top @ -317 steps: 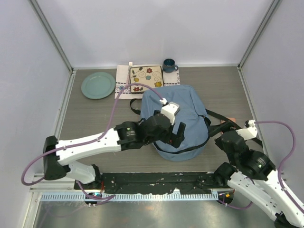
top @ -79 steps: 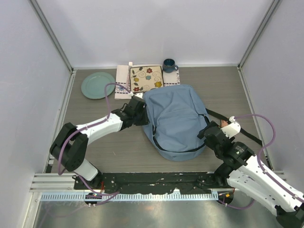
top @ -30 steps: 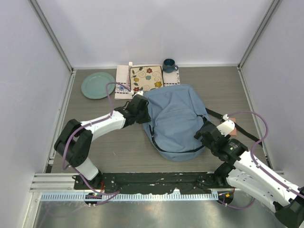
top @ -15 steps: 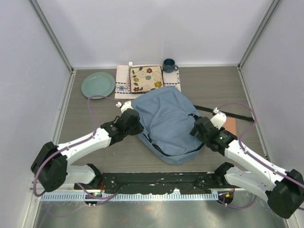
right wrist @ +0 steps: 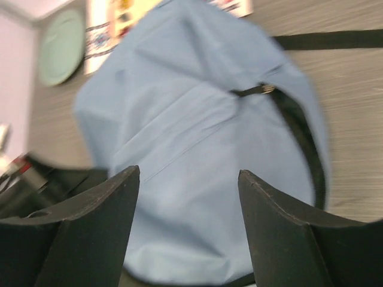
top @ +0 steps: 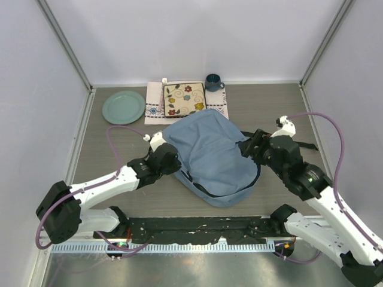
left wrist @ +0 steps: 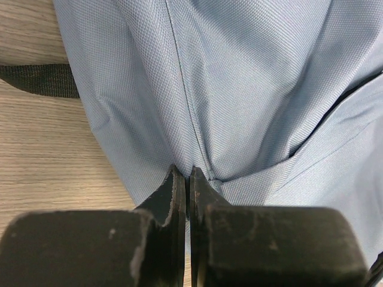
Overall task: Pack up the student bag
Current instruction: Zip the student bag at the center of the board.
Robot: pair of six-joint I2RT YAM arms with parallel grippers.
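Student bag (top: pixel 212 158), lying on the table (top: pixel 287 107), is pinched at its left edge by the closed left gripper (left wrist: pixel 187 173) while the right gripper (right wrist: pixel 188 173) is held apart over it, so the thin fold could be lost if pulled sharply.

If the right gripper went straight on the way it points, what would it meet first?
Probably the soft light-blue fabric backpack, filling the wrist view ahead of the open right gripper; the gap is unclear.
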